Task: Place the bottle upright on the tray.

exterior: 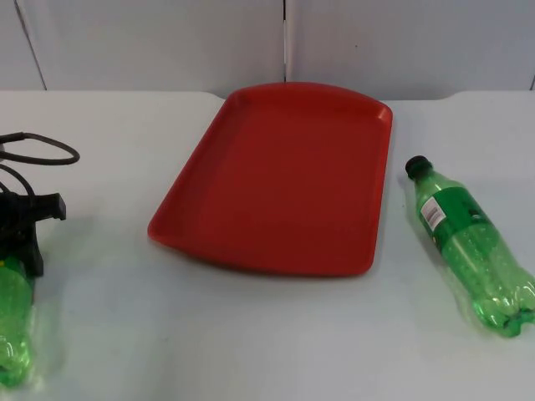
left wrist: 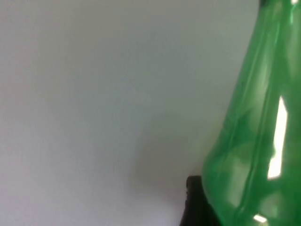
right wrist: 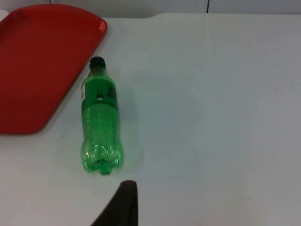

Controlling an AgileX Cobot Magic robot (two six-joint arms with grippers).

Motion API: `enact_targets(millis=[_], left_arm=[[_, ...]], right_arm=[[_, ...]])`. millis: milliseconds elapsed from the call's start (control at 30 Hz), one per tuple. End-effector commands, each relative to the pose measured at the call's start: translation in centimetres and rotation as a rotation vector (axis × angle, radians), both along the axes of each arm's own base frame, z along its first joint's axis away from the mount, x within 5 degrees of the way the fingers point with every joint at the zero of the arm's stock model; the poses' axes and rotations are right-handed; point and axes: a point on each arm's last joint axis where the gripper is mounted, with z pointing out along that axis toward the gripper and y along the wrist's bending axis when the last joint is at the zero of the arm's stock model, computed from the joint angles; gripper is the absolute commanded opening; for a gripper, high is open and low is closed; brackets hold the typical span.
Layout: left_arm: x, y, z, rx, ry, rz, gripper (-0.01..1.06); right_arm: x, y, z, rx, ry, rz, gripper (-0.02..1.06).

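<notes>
A red tray [exterior: 280, 180] lies flat mid-table, also seen as the tray [right wrist: 37, 66] in the right wrist view. One green bottle [exterior: 472, 242] with a black cap lies on its side on the table right of the tray, cap toward the wall; the same bottle [right wrist: 99, 120] shows in the right wrist view. My right gripper [right wrist: 123, 207] hangs a little in front of that bottle's base, apart from it. A second green bottle [exterior: 12, 322] lies at the table's left front edge. My left gripper [exterior: 18, 238] sits over its upper end, pressed close against the bottle's green body [left wrist: 254, 141].
White table [exterior: 267, 334] runs back to the grey partition wall [exterior: 167, 42]. Open table surface lies in front of the tray and between the tray and each bottle.
</notes>
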Motion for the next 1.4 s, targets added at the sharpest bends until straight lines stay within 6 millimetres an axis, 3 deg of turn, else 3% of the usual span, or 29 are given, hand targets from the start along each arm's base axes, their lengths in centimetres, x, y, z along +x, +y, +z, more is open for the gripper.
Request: enact_targets(millis=[0,133,300,467,533,667,700,833,933,1133,1367], left_arm=[[-0.3,-0.3,-0.7,-0.012,0.035,0.006,0.00],[-0.4,-0.3,-0.3,-0.014,0.035,-0.021,0.00],[0.0,-0.6,2.0,-0.035,-0.047,-0.046,0.00],[1.0,-1.5,8.0,-0.113,-0.328,-0.048,0.00],[1.0,-1.5,8.7,-0.112,-0.358,-0.059,0.00],[1.1,-1.8,14.5,-0.127,-0.637,-0.064,0.00],[1.1,-1.8,14.5,-0.127,-0.637,-0.064,0.00],[0.5,-1.9,18.9,-0.112,-0.842,-0.086,0.00],[0.4,-2.1,20.6,-0.117,-0.930,-0.115,0.00],[0.9,-3.7,24.3,-0.160,-1.162,-0.373,0.00],[0.8,-4.9,25.7,-0.049,-1.304,-0.673,0.00]], right_arm=[[0.0,0.0,0.0,0.000,-0.006,0.007,1.05],[0.0,0.0,0.0,0.000,-0.006,0.007,1.05],[0.0,0.0,0.0,0.000,-0.006,0.007,1.05],[0.0,0.0,0.0,0.000,-0.006,0.007,1.05],[0.0,0.0,0.0,0.000,-0.006,0.007,1.05],[0.0,0.0,0.0,0.000,-0.006,0.007,1.05],[0.0,0.0,0.0,0.000,-0.006,0.007,1.05],[0.0,0.0,0.0,0.000,-0.006,0.007,1.05],[0.0,0.0,0.0,0.000,-0.006,0.007,1.05],[0.0,0.0,0.0,0.000,-0.006,0.007,1.05],[0.0,0.0,0.0,0.000,-0.006,0.007,1.05]])
